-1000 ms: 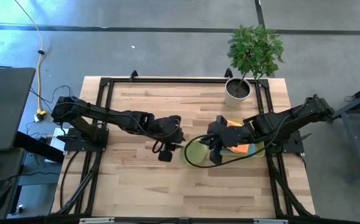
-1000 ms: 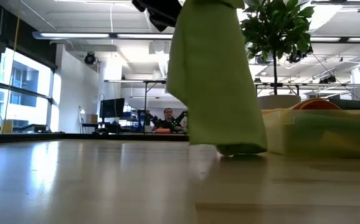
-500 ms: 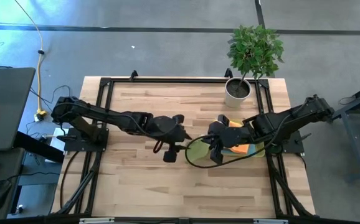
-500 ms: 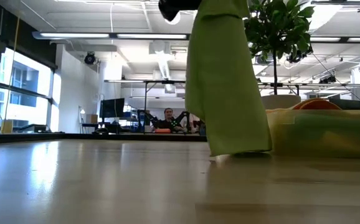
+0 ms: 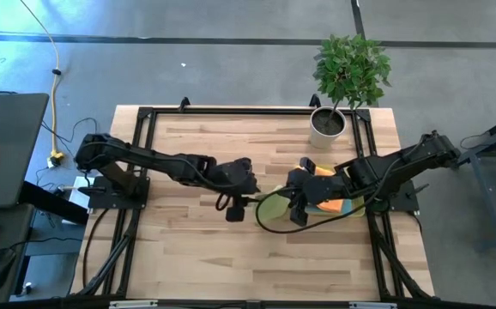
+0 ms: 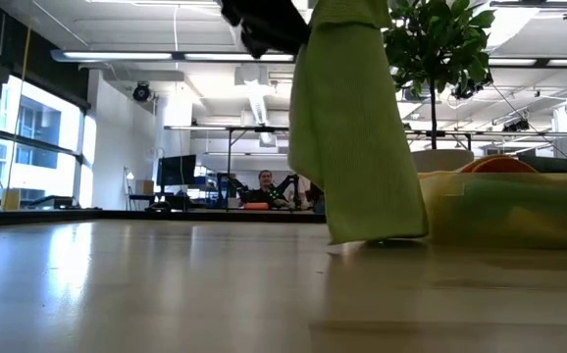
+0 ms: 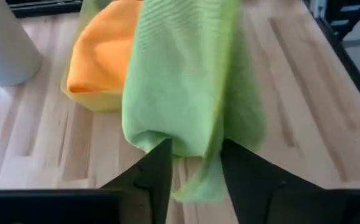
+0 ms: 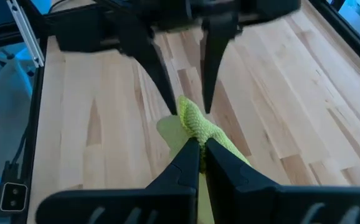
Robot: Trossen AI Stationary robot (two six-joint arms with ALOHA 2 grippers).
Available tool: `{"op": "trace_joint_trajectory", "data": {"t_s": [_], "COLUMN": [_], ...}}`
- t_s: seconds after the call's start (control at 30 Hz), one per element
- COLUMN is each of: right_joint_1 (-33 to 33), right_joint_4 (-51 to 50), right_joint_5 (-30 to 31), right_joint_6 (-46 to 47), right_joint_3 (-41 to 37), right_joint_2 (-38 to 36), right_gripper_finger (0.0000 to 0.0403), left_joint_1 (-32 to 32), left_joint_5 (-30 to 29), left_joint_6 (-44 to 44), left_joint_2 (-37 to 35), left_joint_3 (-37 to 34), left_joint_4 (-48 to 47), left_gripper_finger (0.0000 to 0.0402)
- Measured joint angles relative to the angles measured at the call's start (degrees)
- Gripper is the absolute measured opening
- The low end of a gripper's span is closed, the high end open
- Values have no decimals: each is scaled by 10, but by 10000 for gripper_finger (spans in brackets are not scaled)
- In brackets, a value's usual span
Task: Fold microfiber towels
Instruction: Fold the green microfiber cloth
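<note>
A ribbed lime towel (image 6: 357, 127) hangs limp, pinched by the right claw (image 8: 200, 144); the left claw (image 7: 192, 163) straddles it, spread (orange towel (image 7: 102, 53) behind) above the bench (image 5: 188, 249).

— What are you losing sight of in the low view?

— The picture's top edge is cutting off the upper end of the lime green towel (image 6: 357, 127), so you are not seeing what grips it there. The dark shape (image 6: 264, 22) beside it is blurring too much to tell which gripper it is.

— And from above?

— The right gripper (image 5: 295, 204) is covering much of the pile of towels (image 5: 332, 206), so you are only getting parts of orange, yellow and blue; a count is not possible.

— The left wrist view?

— The hanging towel is hiding most of the orange towel (image 7: 102, 62), and the white pot (image 7: 5, 43) is running off the picture's edge.
</note>
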Motion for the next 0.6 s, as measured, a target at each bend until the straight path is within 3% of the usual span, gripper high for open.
{"op": "trace_joint_trajectory", "data": {"t_s": [0.27, 0.6], "right_joint_1": [0, 0], "right_joint_4": [4, 3], "right_joint_5": [0, 0], "right_joint_6": [-1, -1], "right_joint_3": [0, 0], "right_joint_2": [0, 0], "right_gripper_finger": [0, 0], "left_joint_1": [1, 1], "left_joint_5": [55, 81], "left_joint_6": [-20, -21], "left_joint_2": [51, 72], "left_joint_3": [0, 0], "left_joint_4": [-11, -65], "left_gripper_finger": [65, 38]}}
